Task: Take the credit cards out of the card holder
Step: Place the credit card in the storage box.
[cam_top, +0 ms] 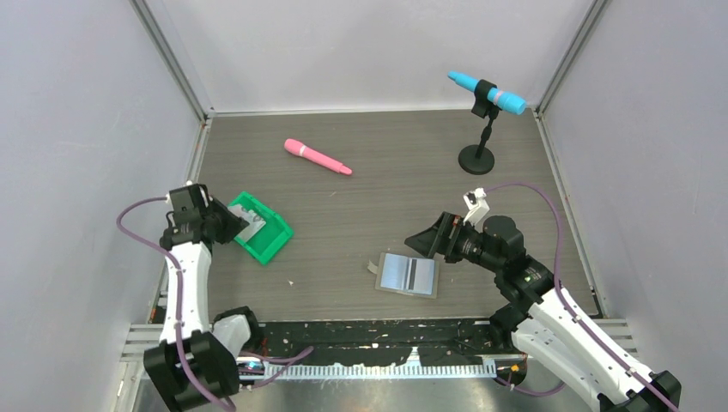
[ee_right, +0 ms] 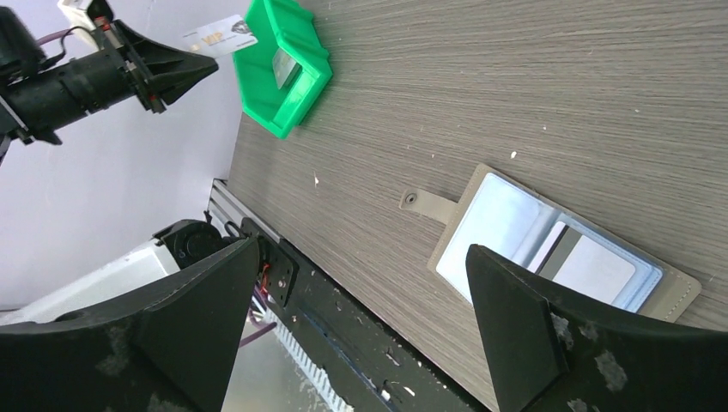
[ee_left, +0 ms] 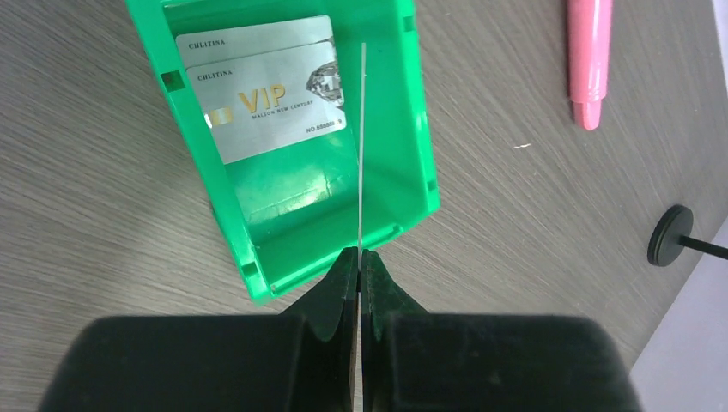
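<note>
My left gripper (ee_left: 360, 251) is shut on a credit card (ee_left: 361, 146), seen edge-on as a thin white line above the green tray (ee_left: 300, 193). Two silver VIP credit cards (ee_left: 275, 103) lie overlapped in that tray. From the right wrist view the held card (ee_right: 219, 34) shows its face above the tray (ee_right: 296, 103). The grey card holder (cam_top: 409, 274) lies open and flat near the table's front; a card with a dark stripe (ee_right: 592, 266) shows inside its blue pocket. My right gripper (ee_right: 360, 249) hangs open just above and right of the holder (ee_right: 506, 219), holding nothing.
A pink microphone (cam_top: 318, 157) lies at the back middle of the table. A black stand (cam_top: 477, 159) holding a blue microphone (cam_top: 486, 92) is at the back right. Walls close in the table on three sides. The black front rail (ee_right: 343, 318) runs below the holder.
</note>
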Robot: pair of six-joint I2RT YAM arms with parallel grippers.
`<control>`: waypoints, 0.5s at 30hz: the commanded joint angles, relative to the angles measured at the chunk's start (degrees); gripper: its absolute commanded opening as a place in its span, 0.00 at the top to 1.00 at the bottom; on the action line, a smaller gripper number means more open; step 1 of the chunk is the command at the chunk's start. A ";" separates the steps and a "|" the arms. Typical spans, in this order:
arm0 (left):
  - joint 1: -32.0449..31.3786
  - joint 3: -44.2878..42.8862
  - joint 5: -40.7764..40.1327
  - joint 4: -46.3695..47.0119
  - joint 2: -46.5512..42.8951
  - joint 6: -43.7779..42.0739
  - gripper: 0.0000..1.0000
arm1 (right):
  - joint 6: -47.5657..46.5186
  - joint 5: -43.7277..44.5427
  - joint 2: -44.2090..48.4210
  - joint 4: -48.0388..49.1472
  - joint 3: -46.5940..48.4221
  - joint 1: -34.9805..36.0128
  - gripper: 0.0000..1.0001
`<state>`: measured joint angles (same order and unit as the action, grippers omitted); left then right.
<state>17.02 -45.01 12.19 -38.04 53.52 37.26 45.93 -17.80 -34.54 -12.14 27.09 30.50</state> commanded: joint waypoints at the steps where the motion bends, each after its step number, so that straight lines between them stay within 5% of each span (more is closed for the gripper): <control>1: 2.13 -1.79 4.96 1.66 5.85 1.13 1.00 | -2.14 -0.76 0.12 1.37 0.68 -0.18 0.00; 15: 3.02 -3.53 2.65 4.65 15.84 0.20 0.96 | -4.26 1.33 -1.49 -0.24 3.96 -0.18 0.01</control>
<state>19.53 -45.47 14.72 -35.97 67.48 38.11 43.46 -17.56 -35.55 -12.86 27.59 30.50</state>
